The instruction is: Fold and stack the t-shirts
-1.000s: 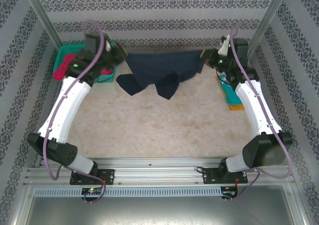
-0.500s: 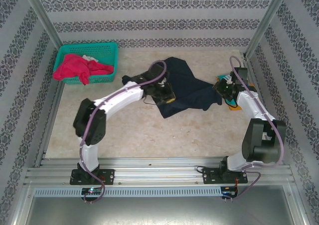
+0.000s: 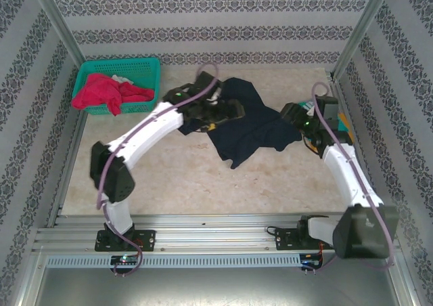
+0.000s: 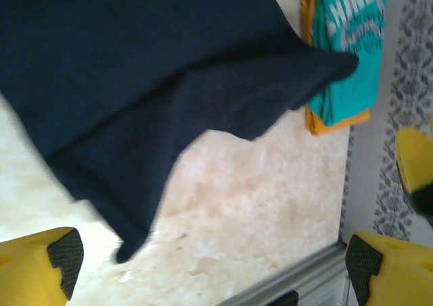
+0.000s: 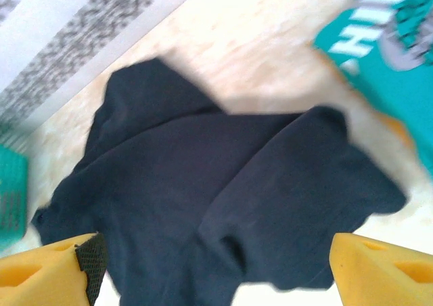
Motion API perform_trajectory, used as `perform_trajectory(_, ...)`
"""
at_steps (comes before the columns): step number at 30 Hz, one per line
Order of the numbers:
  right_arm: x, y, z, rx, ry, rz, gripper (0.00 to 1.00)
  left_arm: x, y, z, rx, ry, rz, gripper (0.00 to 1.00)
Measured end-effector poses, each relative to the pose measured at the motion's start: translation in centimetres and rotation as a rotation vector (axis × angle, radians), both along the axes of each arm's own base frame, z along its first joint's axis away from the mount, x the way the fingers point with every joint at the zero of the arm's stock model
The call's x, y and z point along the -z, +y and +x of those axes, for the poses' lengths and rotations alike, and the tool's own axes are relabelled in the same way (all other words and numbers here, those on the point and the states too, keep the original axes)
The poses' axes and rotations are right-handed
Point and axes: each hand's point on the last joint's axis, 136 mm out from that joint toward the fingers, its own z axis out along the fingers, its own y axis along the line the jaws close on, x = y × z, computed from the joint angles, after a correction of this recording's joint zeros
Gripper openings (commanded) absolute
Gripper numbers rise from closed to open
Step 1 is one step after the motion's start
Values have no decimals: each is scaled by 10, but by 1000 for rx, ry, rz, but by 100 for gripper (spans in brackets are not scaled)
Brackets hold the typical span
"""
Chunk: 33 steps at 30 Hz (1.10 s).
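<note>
I have just let go. My left gripper [image 4: 210, 258] and right gripper [image 5: 216, 258] both gape empty. The navy t-shirt [image 3: 250, 126], stretched taut between them a second ago, slumps soft and creased on the marbled table [image 3: 203, 177], its sleeve touching the folded teal t-shirt [image 4: 348, 55]. It needs flattening next, I judge.

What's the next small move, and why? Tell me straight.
Probably lower the left gripper and right gripper to pinch the edges of the navy t-shirt and spread it flat: it lies rumpled, folded over itself, and both sets of jaws stand open above it, empty.
</note>
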Motion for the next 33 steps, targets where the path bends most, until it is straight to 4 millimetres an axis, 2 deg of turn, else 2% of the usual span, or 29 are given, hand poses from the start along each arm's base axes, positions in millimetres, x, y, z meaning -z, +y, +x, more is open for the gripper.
perform_trajectory(2, 3, 32, -14, -78, 15, 2, 85, -5, 41, 5, -80, -9, 4, 100)
perform_trajectory(5, 25, 77, -39, -187, 84, -6, 86, 6, 104, 23, -222, 6, 37, 100)
perform_trajectory(7, 48, 106, -61, -256, 152, -17, 85, 24, 140, 40, -307, 29, 83, 100)
perform_trajectory(10, 80, 138, -88, -331, 240, -54, 85, 59, 176, 63, -377, 76, 155, 96)
perform_trajectory(12, 98, 154, -99, -364, 289, -89, 84, 83, 192, 79, -399, 105, 208, 93)
perform_trajectory(15, 123, 175, -108, -408, 352, -144, 77, 112, 203, 106, -404, 118, 276, 89)
perform_trajectory(19, 143, 197, -104, -436, 409, -197, 67, 133, 203, 133, -391, 110, 314, 89)
perform_trajectory(23, 155, 208, -89, -432, 444, -240, 34, 134, 201, 146, -391, 90, 320, 89)
perform_trajectory(27, 159, 200, -88, -401, 465, -284, 4, 132, 201, 147, -387, 85, 322, 90)
perform_trajectory(28, 158, 197, -89, -393, 466, -288, 0, 133, 201, 147, -386, 84, 323, 91)
perform_trajectory(31, 147, 177, -98, -354, 457, -302, 0, 136, 201, 145, -386, 86, 323, 91)
perform_trajectory(33, 137, 156, -108, -315, 451, -304, 0, 144, 202, 138, -382, 105, 331, 92)
